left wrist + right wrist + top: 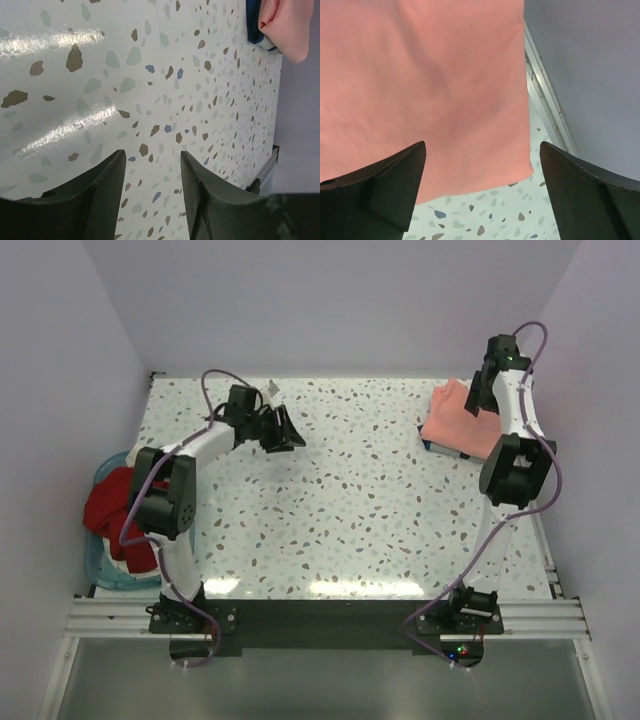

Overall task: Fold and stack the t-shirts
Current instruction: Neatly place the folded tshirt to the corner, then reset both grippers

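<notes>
Top external view showed the salmon-pink t-shirt [462, 418] folded at the upper right of the table [350, 500], laid upon a navy shirt [437, 447] of which only an edge was seen. These two were judged stacked. A dark red shirt [105, 502] was noted unfolded in the teal basket [100, 565] at lower left. The right gripper [482, 150] was found spread wide above the pink shirt, nothing held. The left gripper [152, 160] was found partly parted and empty.

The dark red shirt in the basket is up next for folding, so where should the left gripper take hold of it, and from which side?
Pinch the top of the bunched dark red shirt, coming straight down from above. It lies crumpled in the basket, with no flat edge showing, and the basket wall would likely block a sideways approach.
</notes>
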Controlling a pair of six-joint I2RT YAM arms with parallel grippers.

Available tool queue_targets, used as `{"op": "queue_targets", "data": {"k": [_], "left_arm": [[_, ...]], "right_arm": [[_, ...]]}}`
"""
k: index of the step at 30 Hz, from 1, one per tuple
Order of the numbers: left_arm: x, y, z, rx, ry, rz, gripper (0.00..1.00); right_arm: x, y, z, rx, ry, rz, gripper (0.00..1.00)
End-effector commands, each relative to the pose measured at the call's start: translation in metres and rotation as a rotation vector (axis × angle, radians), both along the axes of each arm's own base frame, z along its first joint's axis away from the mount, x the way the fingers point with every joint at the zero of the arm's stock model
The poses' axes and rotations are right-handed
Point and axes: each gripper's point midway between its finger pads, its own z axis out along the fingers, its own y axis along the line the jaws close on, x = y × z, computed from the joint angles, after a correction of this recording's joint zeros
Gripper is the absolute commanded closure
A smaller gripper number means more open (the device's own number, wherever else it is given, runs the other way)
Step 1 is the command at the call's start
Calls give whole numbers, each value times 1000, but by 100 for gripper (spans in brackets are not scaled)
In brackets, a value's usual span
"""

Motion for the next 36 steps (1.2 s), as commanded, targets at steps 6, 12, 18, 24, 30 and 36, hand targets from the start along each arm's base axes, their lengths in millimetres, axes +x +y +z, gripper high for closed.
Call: {"op": "queue_targets", "data": {"k": [6,12,18,24,30,36], "left_arm": [[13,12,84,18,-260,27,47],[10,27,106,50,-355,102,47],[3,52,122,131,-441,228,48],[-6,73,132,172,-485,331,46],[-16,87,131,203,-487,389,43],[-20,97,133,240,-496,421,44]], "right_arm": [[-12,44,96,15,-319,106,1],[-31,160,95,191,-380,415,1],[-72,265,54,385,-366,658,2],[-115,327,23,533,-323,806,2],[-129,346,11,567,-277,862,2],[-129,347,10,570,-270,864,2]]}}
